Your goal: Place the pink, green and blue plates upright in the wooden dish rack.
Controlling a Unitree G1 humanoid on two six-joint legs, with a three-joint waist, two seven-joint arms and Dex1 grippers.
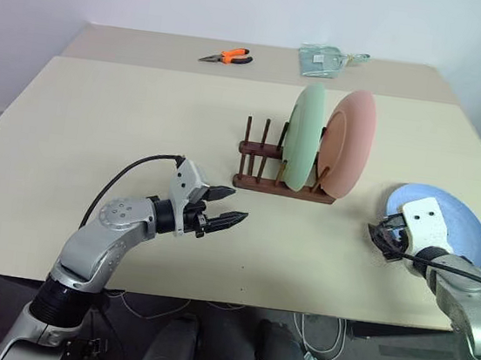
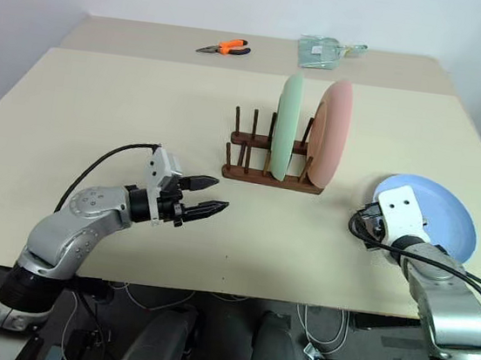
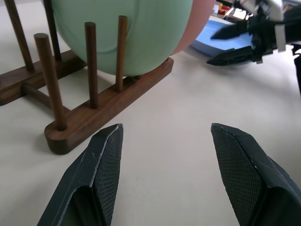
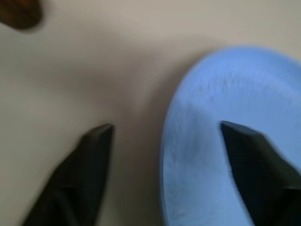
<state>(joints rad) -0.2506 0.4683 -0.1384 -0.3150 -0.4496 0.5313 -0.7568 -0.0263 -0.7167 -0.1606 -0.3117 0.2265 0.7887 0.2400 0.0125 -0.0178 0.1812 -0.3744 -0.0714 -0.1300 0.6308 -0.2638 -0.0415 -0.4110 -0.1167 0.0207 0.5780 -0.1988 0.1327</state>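
white wall (image 1: 244, 5) | beige table (image 1: 143, 115) | orange pliers (image 1: 228, 55) at far edge

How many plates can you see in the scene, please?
3: the green plate and the pink plate stand upright in the wooden dish rack; the blue plate lies flat on the table, by the right gripper.

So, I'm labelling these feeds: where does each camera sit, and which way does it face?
Left and right eye: on the head, looking down over the table; both arms show, and the rack holding the green plate and pink plate.
Left wrist: along the open left gripper toward the rack.
Right wrist: along the open right gripper, astride the blue plate's rim.
Shared: left wrist also sees the right gripper and blue plate.
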